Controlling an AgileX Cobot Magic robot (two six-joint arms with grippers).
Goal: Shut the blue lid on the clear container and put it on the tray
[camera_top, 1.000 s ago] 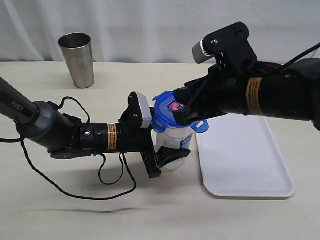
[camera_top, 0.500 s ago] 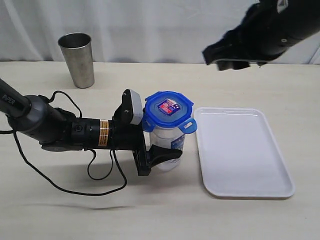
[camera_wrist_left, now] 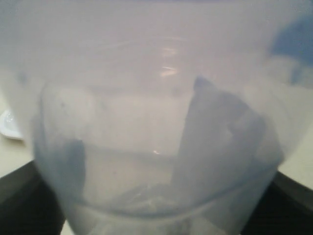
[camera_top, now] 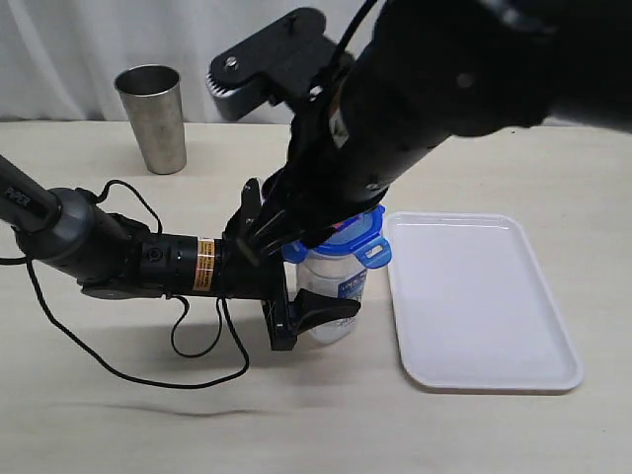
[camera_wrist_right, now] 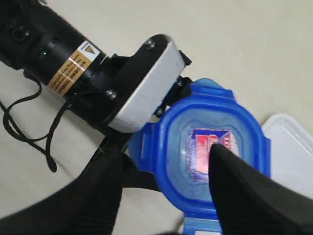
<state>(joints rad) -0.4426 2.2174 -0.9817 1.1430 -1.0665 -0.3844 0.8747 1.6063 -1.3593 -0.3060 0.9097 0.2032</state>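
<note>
- Whereas the right arm hung high above the tray point(camera_top: 474, 380) half a second ago, its right fingers point(camera_wrist_right: 244, 196) now hover spread open just over the blue lid point(camera_wrist_right: 171, 161)
- The lid rests on the clear container point(camera_top: 331, 286), flaps apparently still splayed
- The left fingers point(camera_top: 331, 308) grip the container, which is beside the tray on the tabletop point(camera_top: 118, 395)
- Snapping the flaps down likely comes next

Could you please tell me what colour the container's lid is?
Bright blue lid; the right wrist view shows it best.
</note>
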